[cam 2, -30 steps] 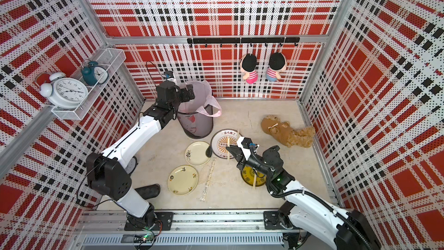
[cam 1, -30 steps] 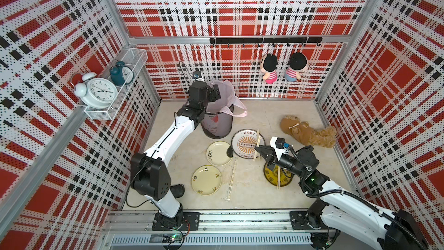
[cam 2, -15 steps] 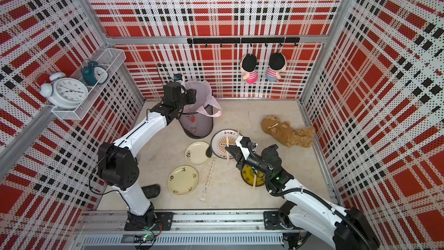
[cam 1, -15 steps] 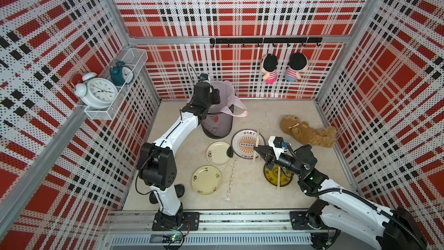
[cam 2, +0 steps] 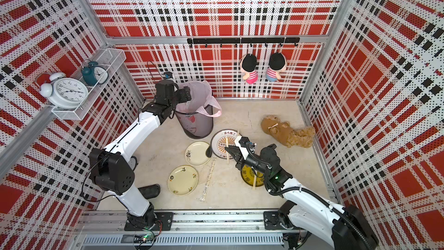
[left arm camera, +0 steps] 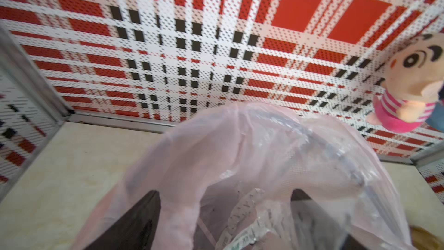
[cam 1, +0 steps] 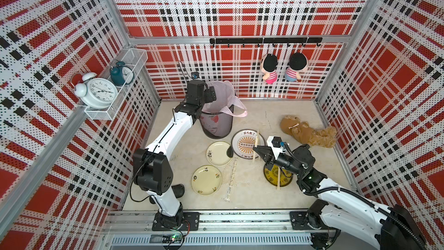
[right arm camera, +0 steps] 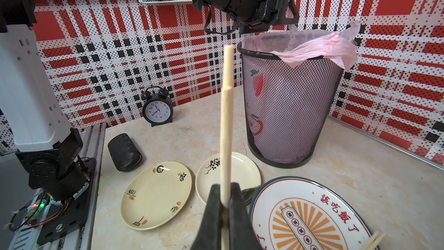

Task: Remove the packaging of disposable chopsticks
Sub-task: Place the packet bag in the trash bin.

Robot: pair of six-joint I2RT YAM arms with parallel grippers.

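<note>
Over the black mesh wastebasket (cam 1: 217, 126) with its pink liner (cam 1: 228, 90), the left hand (cam 1: 209, 93) stood spread, a clear printed plastic sleeve (left arm camera: 247, 215) lying loose inside. The right hand (right arm camera: 224, 203) clenched pale wooden chopsticks (right arm camera: 227, 121); they should probably be lowered flat onto the round patterned plate (cam 1: 240, 144) before letting go.
</note>
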